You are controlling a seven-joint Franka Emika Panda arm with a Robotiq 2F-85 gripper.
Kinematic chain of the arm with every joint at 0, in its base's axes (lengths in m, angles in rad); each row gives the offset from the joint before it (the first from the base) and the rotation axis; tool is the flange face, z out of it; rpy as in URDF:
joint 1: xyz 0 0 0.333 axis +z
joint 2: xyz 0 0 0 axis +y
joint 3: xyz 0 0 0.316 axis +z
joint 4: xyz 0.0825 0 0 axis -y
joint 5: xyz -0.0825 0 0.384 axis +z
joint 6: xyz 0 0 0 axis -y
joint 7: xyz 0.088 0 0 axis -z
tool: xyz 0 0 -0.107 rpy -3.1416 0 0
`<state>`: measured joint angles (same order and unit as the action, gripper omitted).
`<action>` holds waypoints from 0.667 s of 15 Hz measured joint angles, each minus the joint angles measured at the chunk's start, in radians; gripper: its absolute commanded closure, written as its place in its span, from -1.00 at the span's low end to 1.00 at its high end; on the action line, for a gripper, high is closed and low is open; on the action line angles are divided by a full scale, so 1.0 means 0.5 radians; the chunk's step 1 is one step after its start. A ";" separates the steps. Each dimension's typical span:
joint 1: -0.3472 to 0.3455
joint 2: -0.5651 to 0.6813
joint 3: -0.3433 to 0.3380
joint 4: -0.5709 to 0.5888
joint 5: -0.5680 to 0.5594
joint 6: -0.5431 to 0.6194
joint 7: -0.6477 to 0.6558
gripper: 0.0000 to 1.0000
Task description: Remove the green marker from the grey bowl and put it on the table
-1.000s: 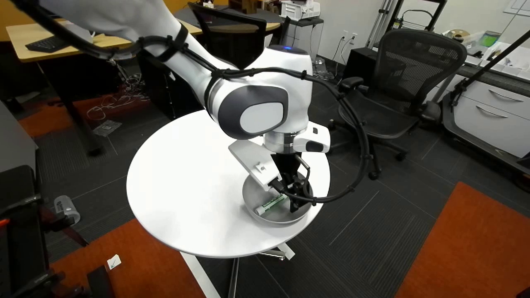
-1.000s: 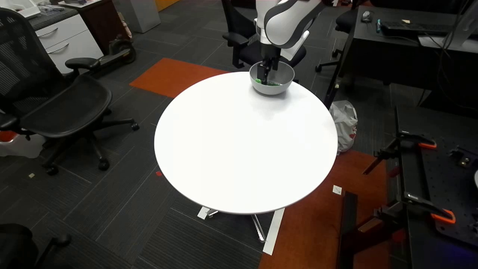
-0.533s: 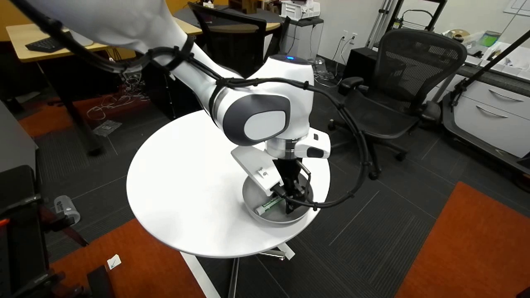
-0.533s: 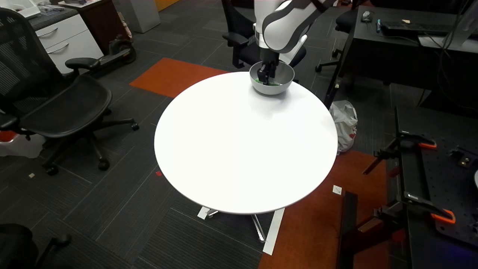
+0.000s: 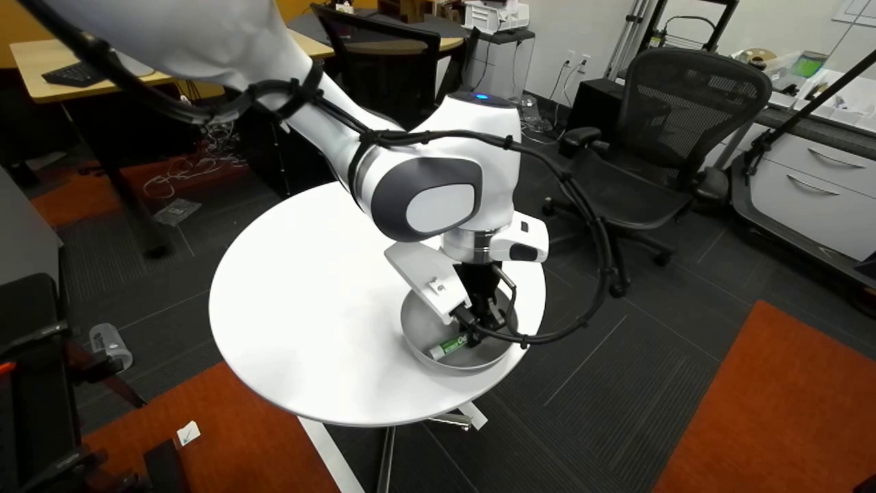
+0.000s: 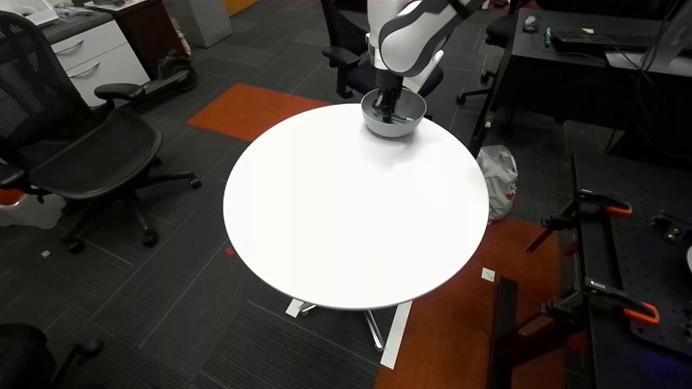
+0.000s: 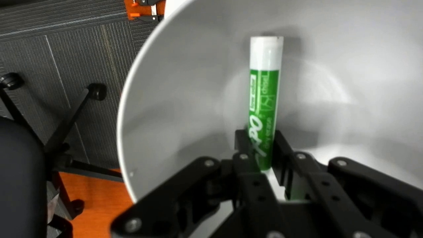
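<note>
Inside the round grey bowl (image 7: 185, 86), narrowed black jaws grip the slim green-and-white marker (image 7: 265, 96), its long axis near-vertical in the wrist view, white end at upper centre.

My gripper (image 7: 260, 142) is black, the marker (image 7: 264, 94) between its fingers (image 7: 250, 177) green with white lettering, the bowl (image 7: 168, 96) around them grey, the table (image 5: 308, 308) below white.
</note>
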<state>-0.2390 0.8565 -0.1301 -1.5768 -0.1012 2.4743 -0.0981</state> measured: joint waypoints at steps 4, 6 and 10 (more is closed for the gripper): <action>0.020 -0.154 -0.011 -0.110 -0.009 0.129 0.002 0.90; 0.052 -0.309 -0.026 -0.258 -0.031 0.254 0.002 0.90; 0.134 -0.652 -0.007 -0.585 -0.064 0.395 0.001 0.90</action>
<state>-0.1721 0.5306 -0.1336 -1.8694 -0.1333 2.6719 -0.0977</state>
